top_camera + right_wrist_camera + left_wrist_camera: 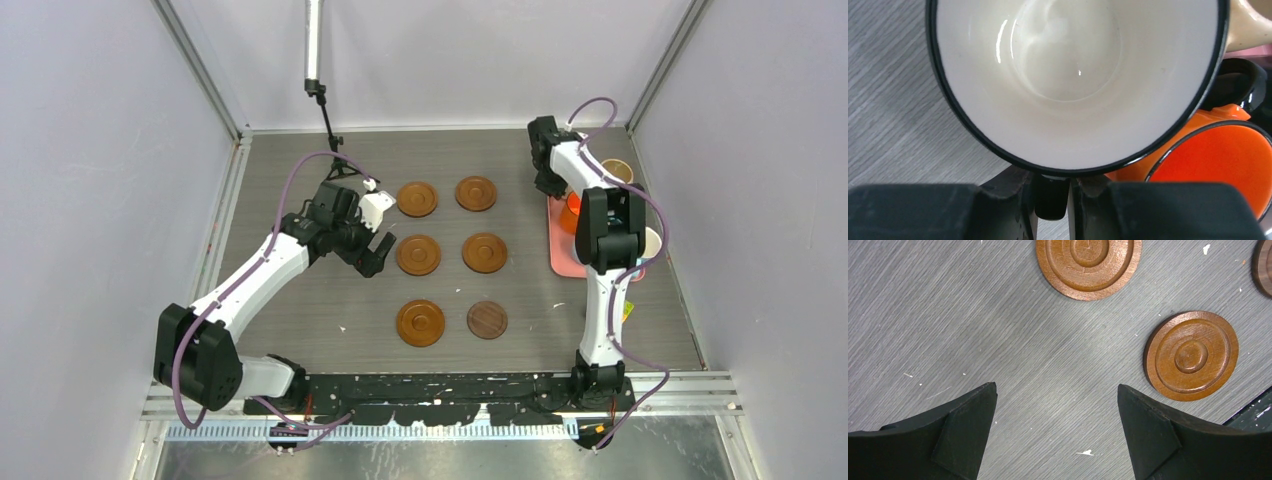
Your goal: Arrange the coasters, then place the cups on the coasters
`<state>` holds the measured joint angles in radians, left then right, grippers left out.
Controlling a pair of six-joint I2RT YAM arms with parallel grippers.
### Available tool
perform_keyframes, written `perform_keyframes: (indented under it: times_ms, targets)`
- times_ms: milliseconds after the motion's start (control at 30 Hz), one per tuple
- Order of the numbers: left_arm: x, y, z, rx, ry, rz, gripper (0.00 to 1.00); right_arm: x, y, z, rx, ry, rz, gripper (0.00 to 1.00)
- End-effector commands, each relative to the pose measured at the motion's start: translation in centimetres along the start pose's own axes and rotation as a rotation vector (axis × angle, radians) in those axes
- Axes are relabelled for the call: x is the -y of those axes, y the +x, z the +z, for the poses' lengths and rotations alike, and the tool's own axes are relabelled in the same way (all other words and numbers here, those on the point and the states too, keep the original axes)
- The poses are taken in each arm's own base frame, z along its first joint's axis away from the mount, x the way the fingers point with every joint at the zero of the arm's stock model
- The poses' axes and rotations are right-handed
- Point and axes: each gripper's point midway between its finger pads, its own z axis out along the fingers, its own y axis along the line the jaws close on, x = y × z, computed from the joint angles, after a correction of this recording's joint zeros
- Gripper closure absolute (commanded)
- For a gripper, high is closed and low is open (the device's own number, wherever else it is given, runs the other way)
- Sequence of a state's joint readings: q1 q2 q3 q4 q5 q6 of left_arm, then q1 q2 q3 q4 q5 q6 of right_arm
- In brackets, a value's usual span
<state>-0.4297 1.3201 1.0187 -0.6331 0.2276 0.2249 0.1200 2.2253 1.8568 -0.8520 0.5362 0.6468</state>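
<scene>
Right gripper [1050,189] pinches the dark handle of the black-rimmed cup [1073,75] beside the orange cup [1218,160] at the pink tray [560,262], far right; coasters [485,252] lie to its left (left gripper [1057,387], spread and empty, is nearer them).

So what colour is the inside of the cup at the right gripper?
The cup is glossy white inside, with a dark rim; right wrist view shows it best.

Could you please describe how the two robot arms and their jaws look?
The left arm and right arm have white shells with black joints and black bases. A purple cable loops along each. The jaws are matte black, wedge-shaped and pointed, with flat inner pads.
</scene>
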Motion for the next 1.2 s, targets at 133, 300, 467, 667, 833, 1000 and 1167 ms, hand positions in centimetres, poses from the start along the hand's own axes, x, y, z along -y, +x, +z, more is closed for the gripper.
perform_keyframes:
  times_ms: [133,300,467,667,833,1000,1167]
  targets:
    - [-0.1,-1.2,-0.8,0.059,-0.006,0.019,0.07,1.1,-3.9,-3.7,0.144,-0.079,0.064,1.00]
    - [0.0,-1.2,-0.9,0.064,-0.004,0.021,0.08,0.5,-3.9,-4.8,0.176,-0.174,0.053,1.00]
    - [0.1,-1.1,-1.0,0.062,-0.001,0.024,0.08,0.0,-4.8,-6.0,0.226,-0.246,0.049,1.00]
    - [-0.2,-1.1,-1.1,0.053,-0.013,0.024,0.07,0.4,-4.8,-6.4,0.257,-0.262,0.030,1.00]
    - [-0.2,-1.1,-0.9,0.045,-0.013,0.016,0.07,0.8,-4.2,-6.1,0.256,-0.251,0.018,1.00]
    - [-0.3,-1.3,-1.1,0.049,-0.016,0.019,0.07,0.9,-2.3,-4.8,0.189,-0.229,-0.007,1.00]
    - [-0.3,-1.2,-1.2,0.048,-0.019,0.020,0.07,1.6,0.0,-3.4,0.103,-0.177,-0.024,0.90]
